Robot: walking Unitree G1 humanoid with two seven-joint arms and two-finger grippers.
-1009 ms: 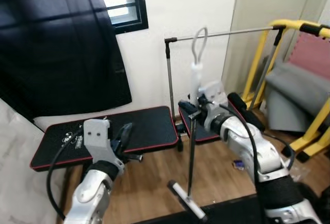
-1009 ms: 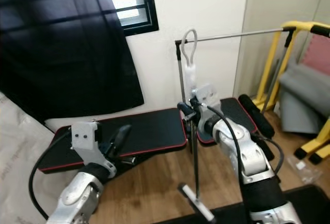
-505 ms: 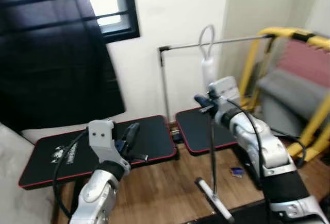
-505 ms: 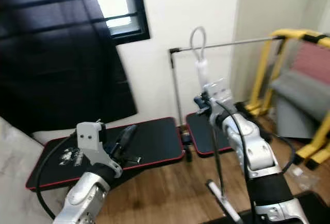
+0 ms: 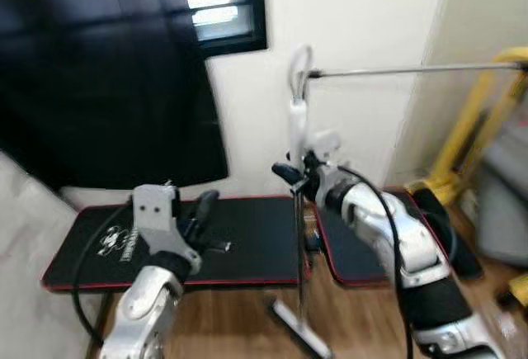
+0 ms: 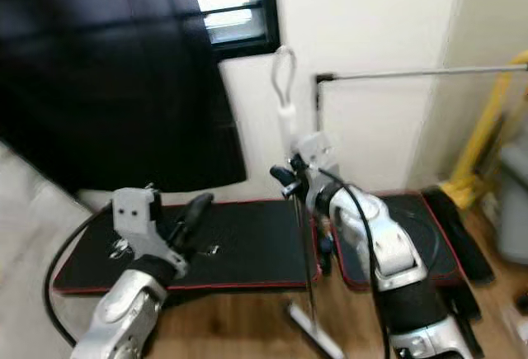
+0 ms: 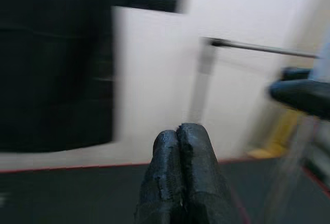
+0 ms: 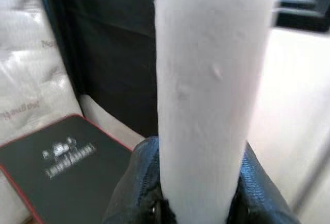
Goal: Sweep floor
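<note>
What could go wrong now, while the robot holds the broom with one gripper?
The right gripper alone grips the broom, so the long handle may twist or slip. The broom head lies close to the black bench and could catch its raised edge. The metal rail stands just behind the handle's top loop, which might snag there.

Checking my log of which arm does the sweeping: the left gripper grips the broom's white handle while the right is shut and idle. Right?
Not quite: the right gripper grips the broom's white handle, as the right wrist view shows; the left gripper is shut and idle.
</note>
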